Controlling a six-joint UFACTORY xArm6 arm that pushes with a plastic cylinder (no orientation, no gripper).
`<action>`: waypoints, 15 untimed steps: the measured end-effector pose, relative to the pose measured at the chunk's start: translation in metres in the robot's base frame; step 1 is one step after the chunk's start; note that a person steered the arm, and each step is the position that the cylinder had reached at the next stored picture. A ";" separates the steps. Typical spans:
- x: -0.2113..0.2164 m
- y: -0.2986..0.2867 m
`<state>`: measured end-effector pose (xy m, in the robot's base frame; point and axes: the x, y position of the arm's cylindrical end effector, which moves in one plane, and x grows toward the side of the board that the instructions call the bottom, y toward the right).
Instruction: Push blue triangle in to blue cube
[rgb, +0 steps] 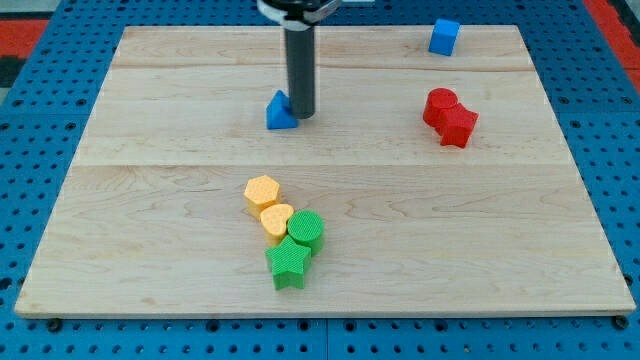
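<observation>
With no gripper to close, your tip (301, 113) touches the small blue triangle block (281, 112) at its three o'clock; circle to its eight o'clock, then push toward the blue cube (444, 37).

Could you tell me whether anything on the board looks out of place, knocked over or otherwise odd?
Nothing stands out. My tip rests against the blue triangle's right side; the blue cube sits upright near the view's top right. The red blocks and the yellow-and-green cluster lie flat on the wooden board.
</observation>
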<state>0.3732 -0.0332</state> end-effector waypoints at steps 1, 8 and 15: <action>0.055 -0.004; 0.040 -0.009; -0.075 0.062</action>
<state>0.2978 0.0293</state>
